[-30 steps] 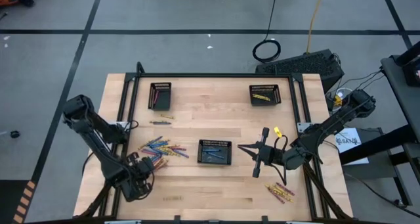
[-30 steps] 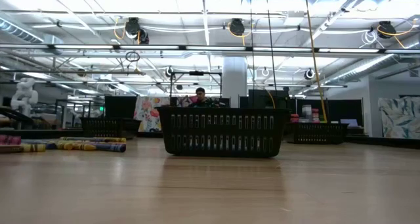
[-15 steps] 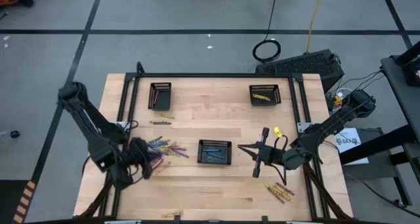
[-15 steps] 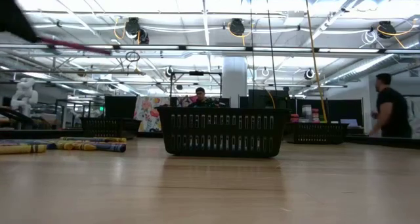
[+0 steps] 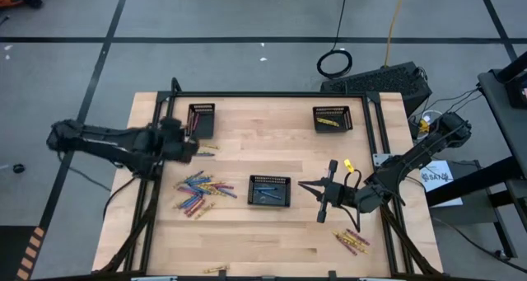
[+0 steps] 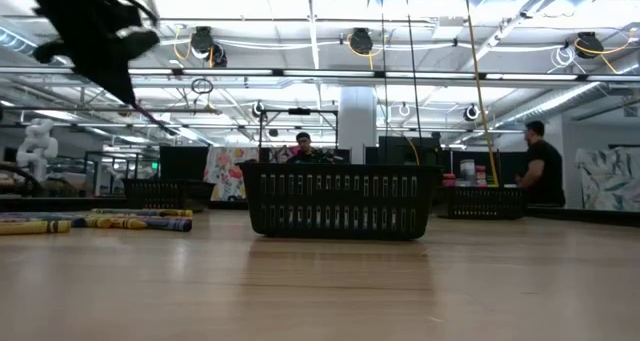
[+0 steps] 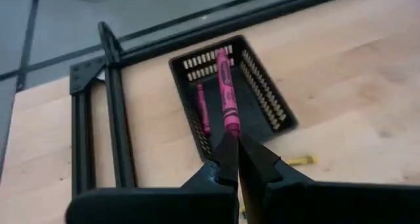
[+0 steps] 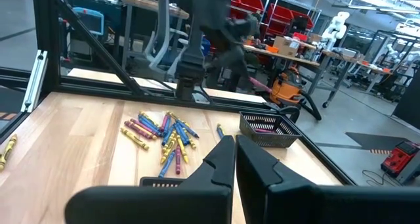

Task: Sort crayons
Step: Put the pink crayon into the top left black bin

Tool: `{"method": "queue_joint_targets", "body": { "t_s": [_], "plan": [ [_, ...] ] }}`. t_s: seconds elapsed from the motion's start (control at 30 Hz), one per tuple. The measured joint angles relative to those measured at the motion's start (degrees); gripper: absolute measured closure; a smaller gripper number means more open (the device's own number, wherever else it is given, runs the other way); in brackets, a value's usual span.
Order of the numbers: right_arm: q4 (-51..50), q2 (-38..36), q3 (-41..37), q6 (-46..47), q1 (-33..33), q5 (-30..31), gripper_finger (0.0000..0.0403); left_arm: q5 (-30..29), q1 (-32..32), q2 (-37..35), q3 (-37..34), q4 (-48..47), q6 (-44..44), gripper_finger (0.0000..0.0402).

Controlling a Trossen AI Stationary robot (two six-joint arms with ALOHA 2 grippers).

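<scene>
Pink crayon (image 7: 227, 106) gripped in left hand (image 7: 236, 159) above pink tray (image 7: 261, 91); release only once centred over tray; right hand (image 8: 234, 159) closed, idle

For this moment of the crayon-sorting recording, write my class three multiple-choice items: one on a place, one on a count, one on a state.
1. Where is the left tool?
A. At the far-left black mesh tray
B. Over the centre tray
C. Off the table

2. How many black mesh trays stand on the light wooden table?
A. Two
B. Three
C. Five

3. What state is the left tool in?
A. Open, empty
B. Shut on a yellow crayon
C. Shut on a long pink wax crayon

Answers:
1 A: the high view shows it beside that tray.
2 B: far-left, far-right and centre.
3 C: the left wrist view shows the fingers pinching the pink crayon above the tray.
</scene>
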Motion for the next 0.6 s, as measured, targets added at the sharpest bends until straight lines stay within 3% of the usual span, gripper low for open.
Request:
{"method": "queue_joint_targets", "body": {
  "t_s": [0.1,0.2,0.4,0.6],
  "plan": [
    [0.09,0.0,0.0,0.0,0.0,0.0,0.0403,7.27,9.87,2.3,-0.41,12.01,15.01,0.0401],
    [0.19,0.0,0.0,0.27,0.0,0.0,0.0403,10.88,17.53,6.12,-0.41,17.84,24.32,0.0401],
    [0.0,0.0,0.0,1.33,0.0,0.0,0.0403,11.95,26.71,13.47,-0.43,18.42,30.24,0.0401],
    [-0.14,0.0,0.0,1.33,0.0,0.0,0.0403,12.01,29.0,17.35,-0.43,18.9,33.28,0.0401]
  ]
}}
